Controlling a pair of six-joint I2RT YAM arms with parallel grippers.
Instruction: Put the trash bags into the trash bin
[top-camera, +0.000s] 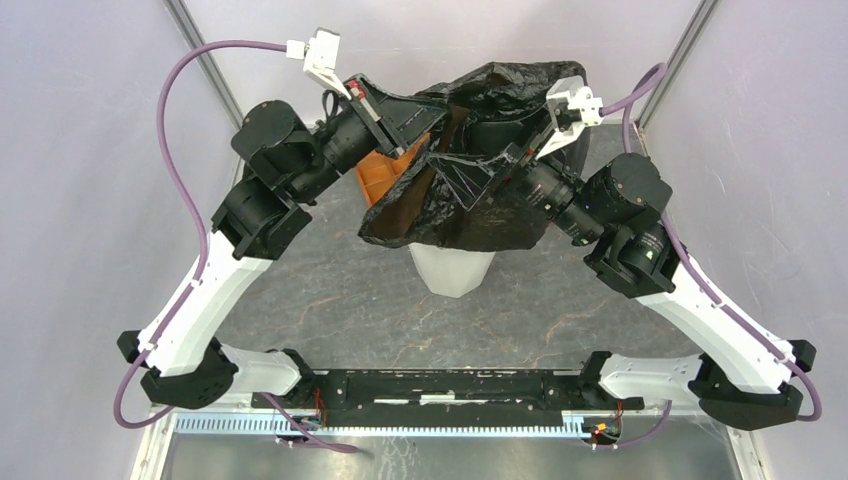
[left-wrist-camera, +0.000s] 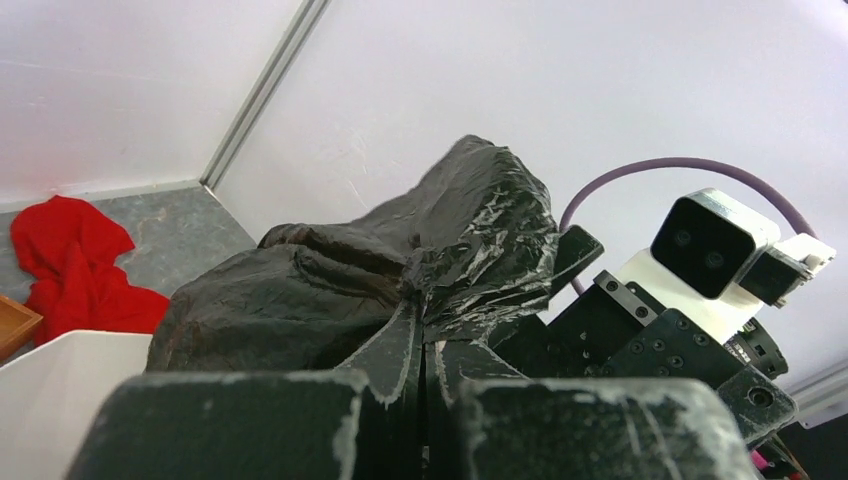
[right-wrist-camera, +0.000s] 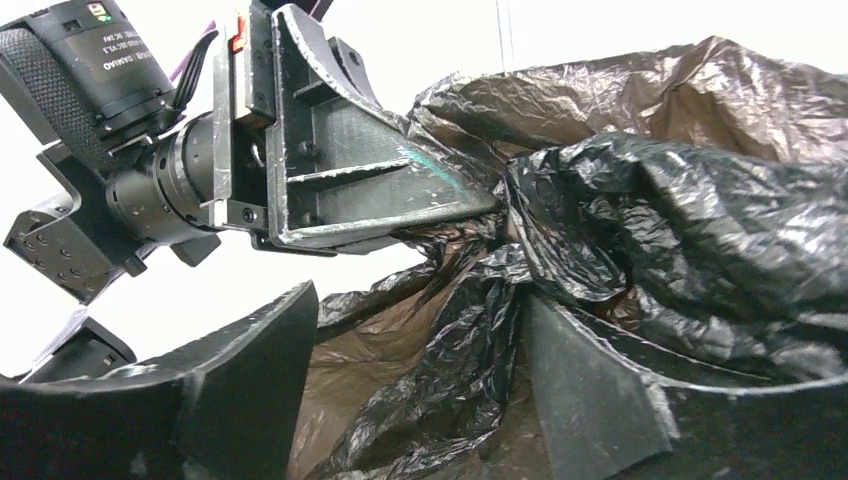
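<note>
The black trash bag (top-camera: 490, 215) hangs bunched in the air over the white trash bin (top-camera: 452, 268) and hides the bin's rim in the top view. My left gripper (top-camera: 432, 112) is shut on a fold of the bag's upper edge; the left wrist view shows the fingers (left-wrist-camera: 400, 355) pressed together on the plastic (left-wrist-camera: 470, 230). My right gripper (top-camera: 462, 168) is open, its jaws wide apart, with loose folds of the bag (right-wrist-camera: 470, 360) lying between them. The right wrist view also shows the left gripper (right-wrist-camera: 480, 205) pinching the bag. A corner of the bin (left-wrist-camera: 60, 375) shows below the bag.
An orange-brown tray (top-camera: 385, 170) sits behind the bin, partly under the bag; its corner shows in the left wrist view (left-wrist-camera: 15, 325). A red cloth (left-wrist-camera: 70, 260) lies on the grey tabletop near the back wall. The two wrists are close together above the bin.
</note>
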